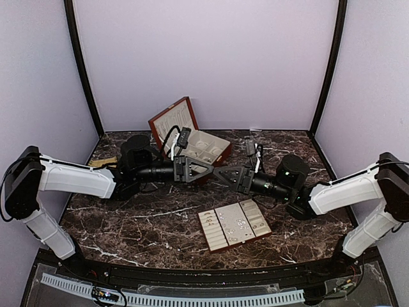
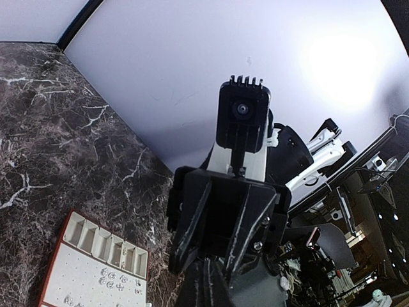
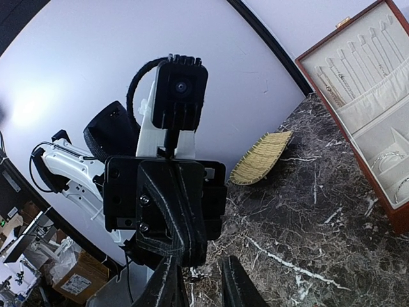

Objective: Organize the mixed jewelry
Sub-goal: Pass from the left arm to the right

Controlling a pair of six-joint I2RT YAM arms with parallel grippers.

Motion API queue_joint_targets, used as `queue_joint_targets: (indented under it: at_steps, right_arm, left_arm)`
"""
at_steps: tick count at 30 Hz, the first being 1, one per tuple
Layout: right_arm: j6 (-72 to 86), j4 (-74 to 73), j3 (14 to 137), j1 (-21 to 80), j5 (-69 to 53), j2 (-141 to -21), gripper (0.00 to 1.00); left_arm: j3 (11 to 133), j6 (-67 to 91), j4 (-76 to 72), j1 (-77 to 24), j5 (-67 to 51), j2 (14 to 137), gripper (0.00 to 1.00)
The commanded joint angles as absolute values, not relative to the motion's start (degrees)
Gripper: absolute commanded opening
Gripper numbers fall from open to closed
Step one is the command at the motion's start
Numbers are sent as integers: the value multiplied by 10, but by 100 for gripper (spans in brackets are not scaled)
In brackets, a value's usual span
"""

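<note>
- Our left gripper (image 1: 209,169) is pinched tight and the right gripper (image 1: 218,172) narrowly parted — tips meeting over the middle of the worktop (image 1: 140,217).
- The jewelry (image 1: 239,222) we see sits on the tray (image 1: 209,231) by the front edge and in the open box at the back.
- Misaligned tips could clash — or drop a piece.

The scene is lit brightly and evenly. A glare patch is seen on the wall (image 3: 32,102) up-left of the right claw (image 3: 199,278); lines far from it are bent.

Glossy, white-veined dark marble-look table (image 1: 147,220). Polished red-brown wooden box (image 3: 396,219), matt cream cloth-like lining (image 1: 208,148). Matt cream tray (image 1: 211,231); shiny silvery metal jewelry (image 1: 240,222). Rough woven straw-like mat (image 3: 262,160), far left.
</note>
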State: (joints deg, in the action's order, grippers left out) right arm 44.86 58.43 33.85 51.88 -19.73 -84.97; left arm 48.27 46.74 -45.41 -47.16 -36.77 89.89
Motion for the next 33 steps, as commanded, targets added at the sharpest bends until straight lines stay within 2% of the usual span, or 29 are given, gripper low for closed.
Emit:
queue_joint_targets:
  at_steps: [1, 21, 22, 25, 29, 33]
  right_arm:
    - [448, 614, 343, 523, -204, -855, 25]
    - [438, 586, 337, 522, -189, -832, 10]
    - [436, 578, 336, 522, -187, -828, 9]
    - [428, 548, 329, 517, -181, -812, 9]
    - [417, 500, 322, 508, -179, -787, 9]
    - [390, 414, 329, 504, -178, -762, 9]
  left_arm:
    - [478, 465, -475, -474, -369, 877, 0]
    - [476, 456, -462, -474, -364, 880, 0]
    - [478, 455, -460, -474, -364, 879, 2]
    - [479, 447, -446, -474, -362, 874, 22]
    - [480, 415, -403, -472, -346, 853, 38]
    - [478, 385, -354, -468, -324, 831, 49]
